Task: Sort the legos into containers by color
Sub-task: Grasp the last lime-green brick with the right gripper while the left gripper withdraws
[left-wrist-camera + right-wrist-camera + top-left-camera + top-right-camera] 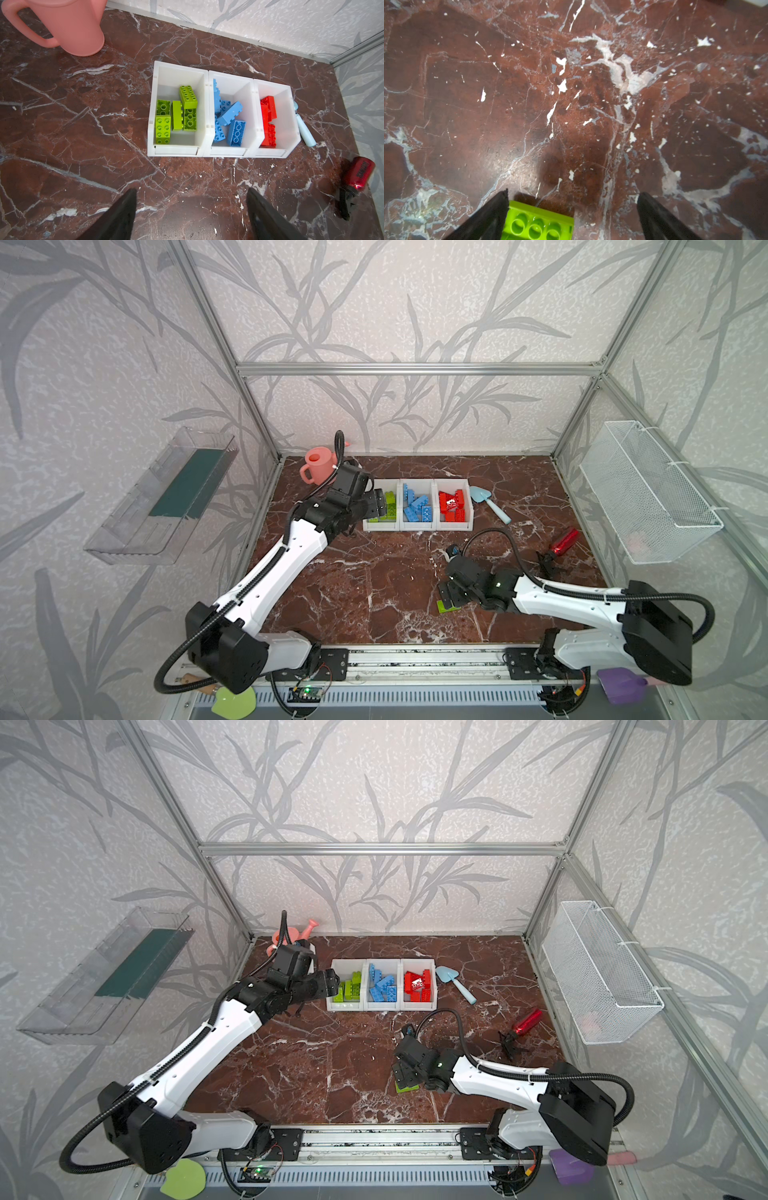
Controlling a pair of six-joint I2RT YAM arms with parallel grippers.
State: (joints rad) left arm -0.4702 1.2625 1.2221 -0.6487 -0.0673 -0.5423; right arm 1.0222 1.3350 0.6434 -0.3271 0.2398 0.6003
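The containers [417,526], three white bins joined in a row, stand toward the back of the table [374,585]. Most legos lie sorted in them. The green legos [388,506] are in the end bin on the left of both top views, the blue legos [417,506] in the middle bin, and the red legos [453,504] in the far end bin.

The left hand [376,504] hangs over the green end of the containers. In the left wrist view its fingers [124,207] stand wide apart with nothing between them.

One green lego [446,605] lies on the table well in front of the containers, out from the red bin. The right hand [573,193] is low over it with its fingers spread wide. The brick sits just beside one finger [492,212] and well clear of the other, so it is not clamped.

A pink watering can [318,464] stands behind the containers' green end. A pale blue scoop [482,494] lies just beside the red bin, and a red bottle [564,540] lies farther out on that side.
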